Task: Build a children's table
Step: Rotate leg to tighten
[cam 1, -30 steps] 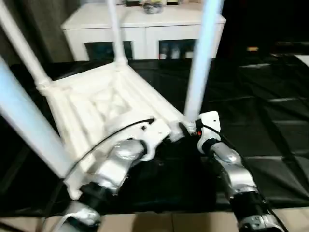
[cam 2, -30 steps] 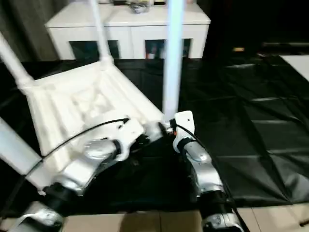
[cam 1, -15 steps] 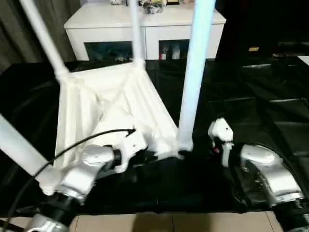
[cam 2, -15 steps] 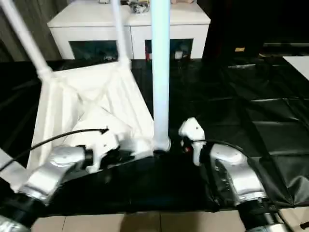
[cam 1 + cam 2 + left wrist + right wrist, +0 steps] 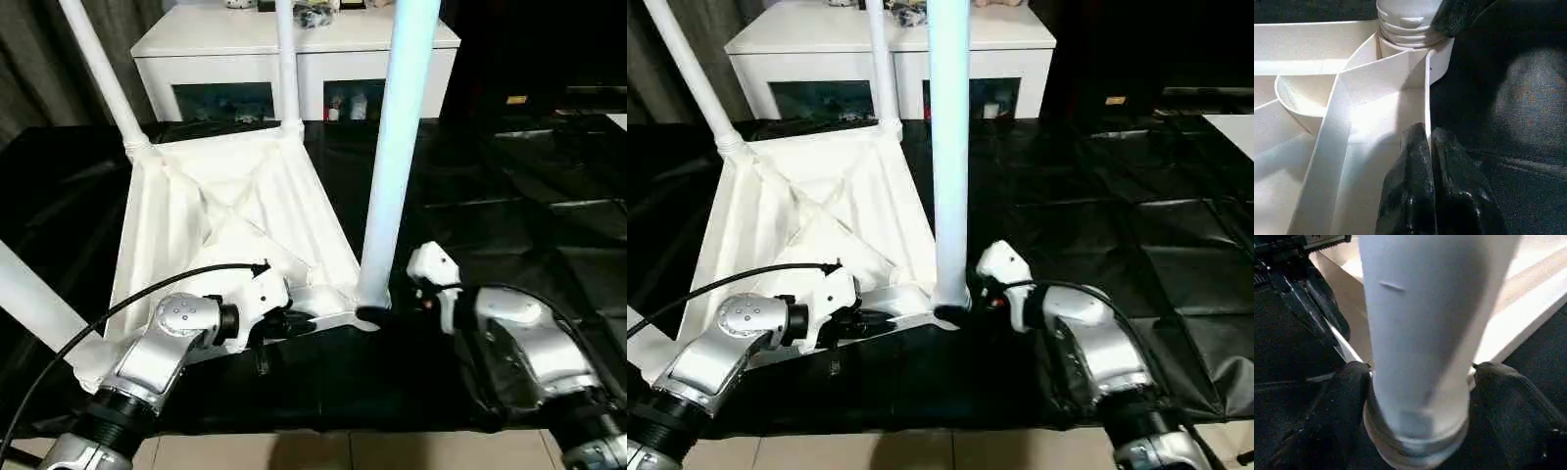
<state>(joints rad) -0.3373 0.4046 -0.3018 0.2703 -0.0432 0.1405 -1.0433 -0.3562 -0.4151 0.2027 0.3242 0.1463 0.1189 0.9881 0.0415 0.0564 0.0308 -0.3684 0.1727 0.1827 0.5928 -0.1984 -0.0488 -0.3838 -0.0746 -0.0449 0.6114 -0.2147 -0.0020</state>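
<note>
The children's table lies upside down on the black mat: the white ribbed tabletop (image 5: 225,215) with its legs standing up from the corner sockets. My left gripper (image 5: 294,321) is shut on the tabletop's near rim, its two black fingers (image 5: 1415,166) pinching the thin wall close to the corner socket. The near right leg (image 5: 397,147) rises from that corner. My right gripper (image 5: 377,315) is at this leg's base, with one black finger (image 5: 1337,401) pressed on each side of the collar. Two more legs (image 5: 103,73) stand at the far corners.
A white cabinet (image 5: 294,39) with glass doors stands behind the mat, small items on top. The black mat (image 5: 509,215) stretches to the right of the tabletop. The near left leg (image 5: 29,304) slants across the left edge. Tiled floor (image 5: 294,450) runs along the mat's near edge.
The tabletop has swung round and come down flatter on the mat. My right gripper, off to the right of the leg half a second ago, has moved in around its base.
</note>
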